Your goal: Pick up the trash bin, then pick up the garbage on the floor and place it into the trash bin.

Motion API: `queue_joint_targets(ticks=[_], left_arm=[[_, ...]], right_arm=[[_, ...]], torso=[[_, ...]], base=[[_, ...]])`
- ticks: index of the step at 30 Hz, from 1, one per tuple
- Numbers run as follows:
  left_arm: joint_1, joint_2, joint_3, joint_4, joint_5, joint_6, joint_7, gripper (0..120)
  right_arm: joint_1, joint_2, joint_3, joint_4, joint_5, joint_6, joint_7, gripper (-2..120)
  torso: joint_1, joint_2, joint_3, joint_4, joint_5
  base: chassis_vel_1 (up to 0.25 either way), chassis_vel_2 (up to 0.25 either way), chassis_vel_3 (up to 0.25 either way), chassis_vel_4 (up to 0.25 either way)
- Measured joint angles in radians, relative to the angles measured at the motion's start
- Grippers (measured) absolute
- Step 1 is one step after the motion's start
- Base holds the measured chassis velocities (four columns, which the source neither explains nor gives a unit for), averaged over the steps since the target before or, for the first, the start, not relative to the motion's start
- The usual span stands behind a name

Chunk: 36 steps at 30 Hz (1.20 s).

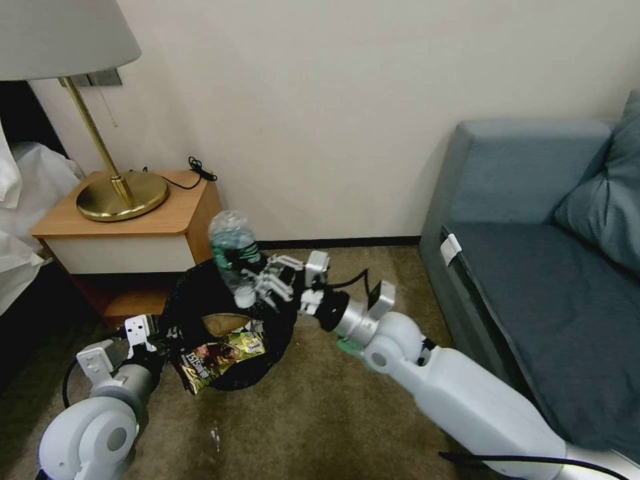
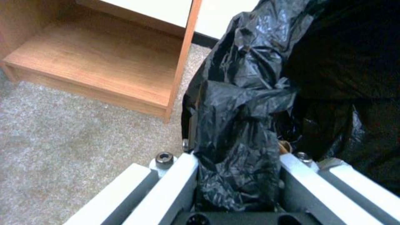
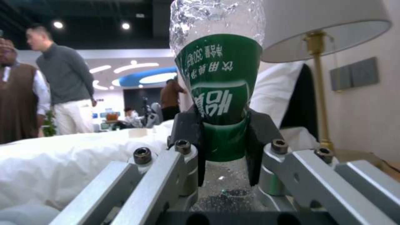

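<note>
Head view: the trash bin (image 1: 230,333), lined w/ a black bag, is held off the carpet (image 1: 320,413) by the left claw (image 1: 150,333), which is pinched on the bag-covered rim at the bin's left side. In the left wrist view the bag (image 2: 237,150) is seen clamped betw. the claw's fingers (image 2: 171,187). The right claw (image 1: 270,283) is closed on the bottle (image 1: 235,257), a clear one w/ a green label, held above the bin's opening, cap end down. A brown paper piece (image 1: 223,323) and a gold snack wrapper (image 1: 220,360) are seen in the bin, the wrapper hanging over the front rim. The nightstand (image 1: 133,227) stands just behind the bin.
</note>
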Motion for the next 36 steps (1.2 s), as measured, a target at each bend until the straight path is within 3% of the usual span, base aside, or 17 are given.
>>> queue_joint_targets(ticks=[18,27,33,36], left_arm=[[0.013,-0.007,-0.002,-0.028,0.002,0.007,-0.002,0],[0.02,0.001,-0.014,-0.051,-0.007,0.007,-0.002,0],[0.025,0.007,-0.02,-0.062,-0.018,0.009,-0.004,0],[0.026,0.011,-0.024,-0.068,-0.024,0.009,-0.006,0]], right_arm=[[0.024,0.104,-0.099,-0.201,-0.232,0.104,-0.033,16],[0.022,0.108,-0.116,-0.247,-0.301,0.153,-0.014,16],[0.022,0.103,-0.116,-0.264,-0.322,0.164,-0.003,36],[0.026,0.1,-0.116,-0.265,-0.324,0.164,-0.001,53]], torso=[[0.0,0.0,0.0,-0.0001,0.0],[0.0,0.0,0.0,-0.0002,0.0],[0.0,0.0,0.0,-0.0002,0.0001],[0.0,0.0,0.0,-0.0001,0.0001]], base=[[0.0,0.0,0.0,0.0],[0.0,0.0,0.0,0.0],[0.0,0.0,0.0,0.0],[0.0,0.0,0.0,0.0]])
